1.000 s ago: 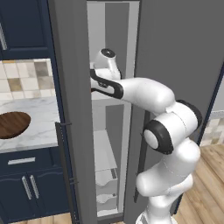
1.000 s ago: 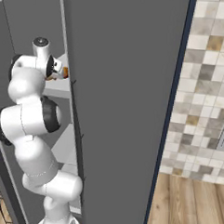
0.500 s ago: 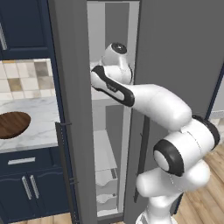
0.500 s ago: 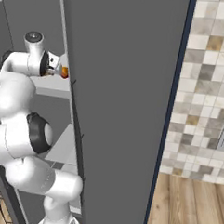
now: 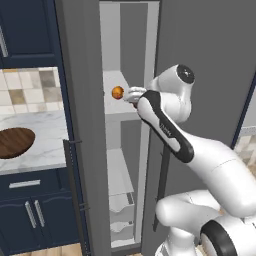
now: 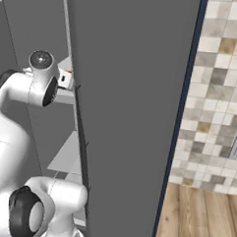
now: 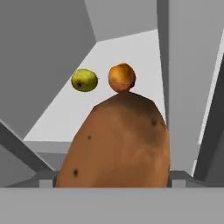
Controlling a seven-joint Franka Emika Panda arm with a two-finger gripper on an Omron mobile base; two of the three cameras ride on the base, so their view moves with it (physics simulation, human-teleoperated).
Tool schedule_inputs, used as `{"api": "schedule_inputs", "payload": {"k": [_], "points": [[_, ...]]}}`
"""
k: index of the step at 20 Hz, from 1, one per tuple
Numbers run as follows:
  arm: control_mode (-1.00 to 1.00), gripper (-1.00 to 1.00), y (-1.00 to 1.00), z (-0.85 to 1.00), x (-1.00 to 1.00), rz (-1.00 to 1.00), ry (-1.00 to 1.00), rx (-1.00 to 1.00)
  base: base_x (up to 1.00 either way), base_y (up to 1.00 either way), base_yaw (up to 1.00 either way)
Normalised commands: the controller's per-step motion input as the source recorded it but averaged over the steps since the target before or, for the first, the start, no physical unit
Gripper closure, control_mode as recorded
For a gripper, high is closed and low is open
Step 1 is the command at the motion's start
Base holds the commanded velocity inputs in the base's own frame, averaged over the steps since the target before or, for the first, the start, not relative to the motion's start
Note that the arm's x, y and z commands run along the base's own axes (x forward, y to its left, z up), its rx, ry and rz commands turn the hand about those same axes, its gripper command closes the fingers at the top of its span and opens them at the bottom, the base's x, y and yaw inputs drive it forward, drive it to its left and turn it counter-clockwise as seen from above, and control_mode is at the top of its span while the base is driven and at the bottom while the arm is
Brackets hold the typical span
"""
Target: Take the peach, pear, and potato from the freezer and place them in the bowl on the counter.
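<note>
While hand view shows potato [image 7: 116, 144] close, pear [image 7: 84, 80], peach [image 7: 121, 77] behind

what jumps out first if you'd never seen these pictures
The brown potato looms largest, right in front of the hand camera in the gripper, with the pear and the orange peach side by side behind it. In the left base view the white arm reaches into the open freezer, while the dark bowl waits on the counter.

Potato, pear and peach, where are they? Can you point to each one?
potato [image 7: 118, 144], hand view, middle of its brown skin.
pear [image 7: 85, 80], hand view, middle of its yellow-green side.
peach [image 7: 121, 77], hand view, middle of its orange side.
</note>
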Motion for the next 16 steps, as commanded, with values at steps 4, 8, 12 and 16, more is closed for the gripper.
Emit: {"api": "schedule_inputs", "payload": {"k": [4, 8, 12, 16], "points": [[-1.0, 1.0, -0.43, 0.06, -1.0, 0.0, 0.08, 0.0, 0.0, 0.0, 0.0], [-1.0, 1.0, -0.57, -0.09, -1.0, 0.0, 0.03, -0.04, 0.0, 0.0, 0.0], [-1.0, 1.0, -0.84, -0.53, -1.0, 0.0, 0.09, -0.12, 0.0, 0.0, 0.0], [1.0, 1.0, -0.54, -0.63, -0.75, -0.01, 0.05, -0.11, -0.25, -0.01, 0.0]]}}
